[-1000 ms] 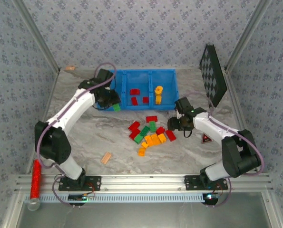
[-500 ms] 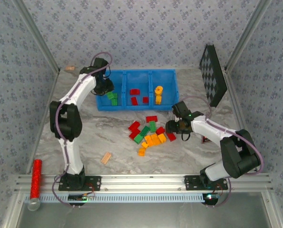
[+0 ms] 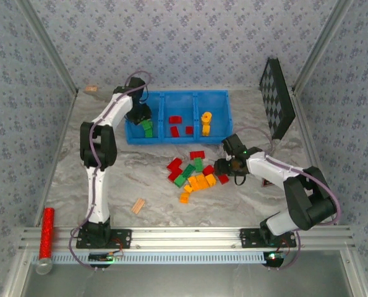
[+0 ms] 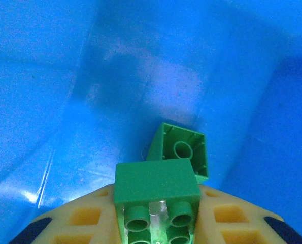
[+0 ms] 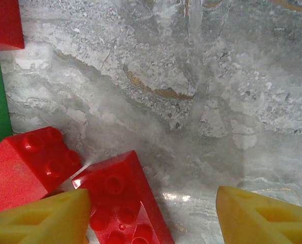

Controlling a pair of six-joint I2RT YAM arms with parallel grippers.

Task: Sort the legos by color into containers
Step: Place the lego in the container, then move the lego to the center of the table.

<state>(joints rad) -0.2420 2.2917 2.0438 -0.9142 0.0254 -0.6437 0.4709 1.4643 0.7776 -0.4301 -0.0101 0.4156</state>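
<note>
On my feed the bin is bright blue. My left claw has yellow pads against a green brick, with a second green brick on the blue beyond. The right claw is the same yellow, beside glossy red bricks. The surface is grey-white marble with brownish veins. From overhead, the pile mixes red, green and orange-yellow. I also see a black-and-white checkered board, a glittery red cylinder, a tan block and walls in pale blue floral print.
</note>
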